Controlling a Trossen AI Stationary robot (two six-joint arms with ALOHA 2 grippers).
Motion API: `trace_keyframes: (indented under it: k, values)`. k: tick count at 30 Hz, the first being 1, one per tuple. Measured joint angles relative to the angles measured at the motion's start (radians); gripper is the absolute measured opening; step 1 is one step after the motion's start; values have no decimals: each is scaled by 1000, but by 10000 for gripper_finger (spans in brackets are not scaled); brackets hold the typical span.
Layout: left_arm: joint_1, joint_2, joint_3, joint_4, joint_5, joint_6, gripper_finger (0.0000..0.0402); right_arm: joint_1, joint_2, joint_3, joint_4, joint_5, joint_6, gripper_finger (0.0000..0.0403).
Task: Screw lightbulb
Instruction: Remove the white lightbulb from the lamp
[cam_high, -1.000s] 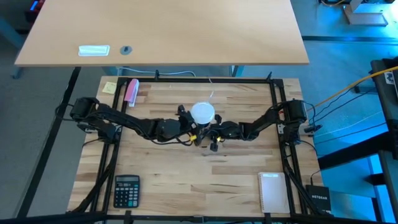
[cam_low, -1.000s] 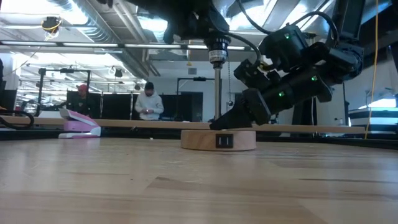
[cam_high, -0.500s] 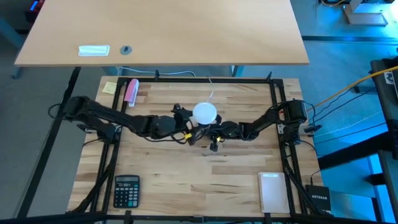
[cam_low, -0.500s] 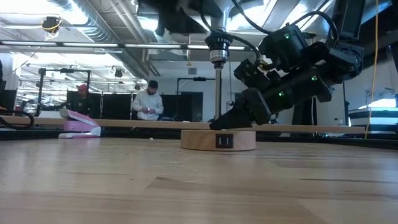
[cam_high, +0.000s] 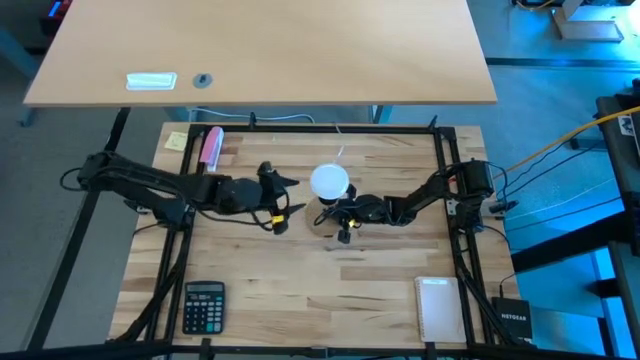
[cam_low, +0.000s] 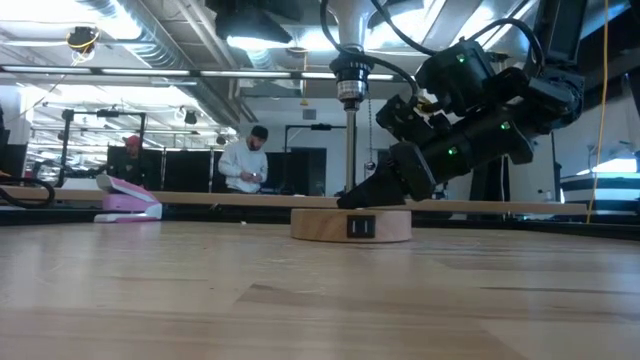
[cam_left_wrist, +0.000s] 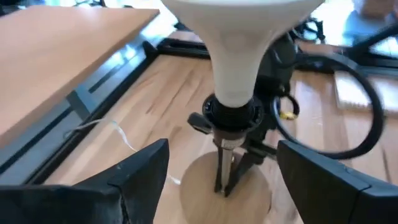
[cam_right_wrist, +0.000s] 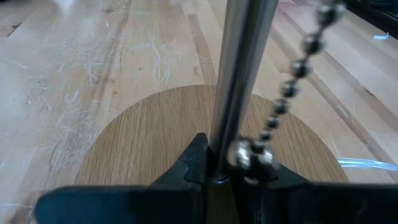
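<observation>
I am keeping my right pincer (cam_high: 337, 216) pinching the lamp pole (cam_right_wrist: 239, 81) low above the wooden base (cam_low: 350, 224) so the lamp stands steady, while my left pincer (cam_high: 283, 196), fingers spread and empty, is hanging just beside the lightbulb (cam_high: 329, 182). The lightbulb is sitting upright in the black socket (cam_left_wrist: 235, 114) atop the pole, a smooth white globe over the middle of the tabletop (cam_high: 380, 280), looking seated.

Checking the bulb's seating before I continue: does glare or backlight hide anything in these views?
Low view: ceiling lights backlight the right pincer gripping the lamp stem, a dark shape. Left wrist view: the lightbulb washes out at its top; the socket reads fine.
</observation>
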Motion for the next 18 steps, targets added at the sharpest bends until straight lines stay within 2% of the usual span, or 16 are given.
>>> trace_keyframes:
  k: [2,8,14,18]
  values:
    - [51,2,0,-3,87,30,282,0,1,0,3,0,0,44]
    - [253,19,0,16,456,109,265,0,1,0,2,-1,0,44]
    - [425,38,1,150,859,162,261,0,1,0,2,-1,1,44]
    - [475,101,2,223,1010,175,260,0,1,-1,3,-1,0,44]
